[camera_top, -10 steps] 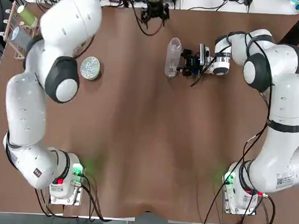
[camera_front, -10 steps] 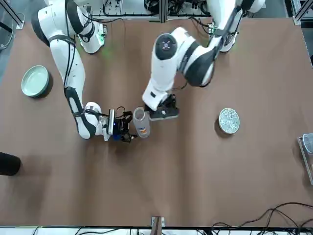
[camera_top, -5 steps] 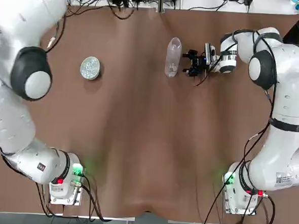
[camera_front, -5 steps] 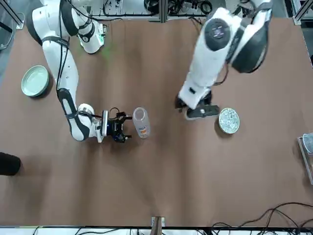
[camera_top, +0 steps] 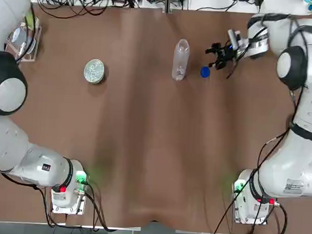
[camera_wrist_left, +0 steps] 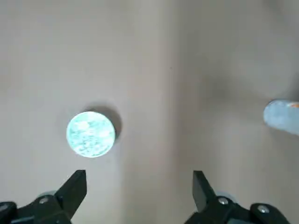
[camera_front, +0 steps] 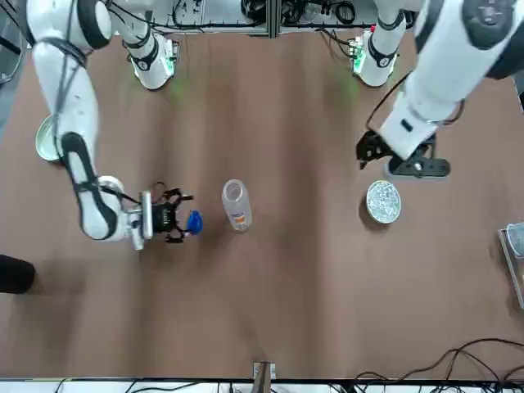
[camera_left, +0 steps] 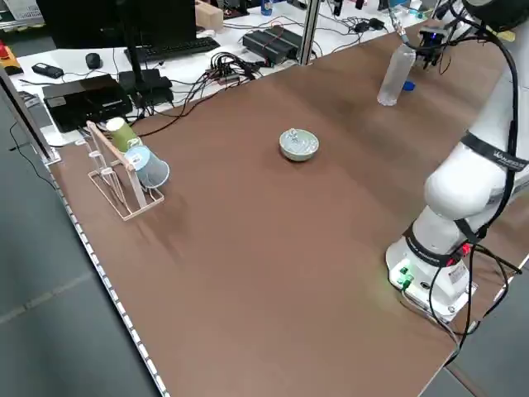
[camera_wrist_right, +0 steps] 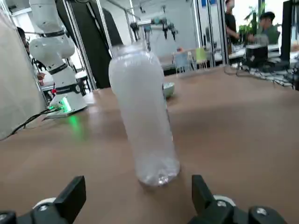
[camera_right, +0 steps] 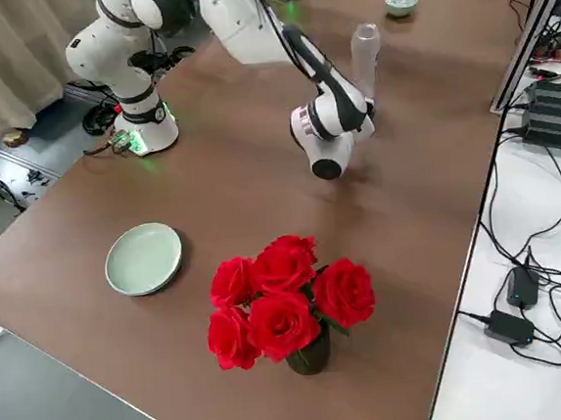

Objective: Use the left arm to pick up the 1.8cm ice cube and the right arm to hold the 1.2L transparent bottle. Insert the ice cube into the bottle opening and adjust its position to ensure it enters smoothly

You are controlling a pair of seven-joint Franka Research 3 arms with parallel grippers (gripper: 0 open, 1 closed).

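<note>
Dish (camera_front: 383, 201) of ice: left gripper (camera_wrist_left: 140, 173), wide beside it, best centred over one cube before descending; right gripper (camera_wrist_right: 138, 178), wide, apart from upright bottle (camera_front: 237, 205).

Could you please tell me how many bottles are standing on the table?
1. The transparent bottle stands between the dish of clear pieces and the blue cap; I see no second one, though the arms could hide some.

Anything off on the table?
Nothing spilled or knocked over. One oddity: the bottle stands with its blue cap off, cap beside the right gripper. Probably deliberate, since ice goes in.
</note>
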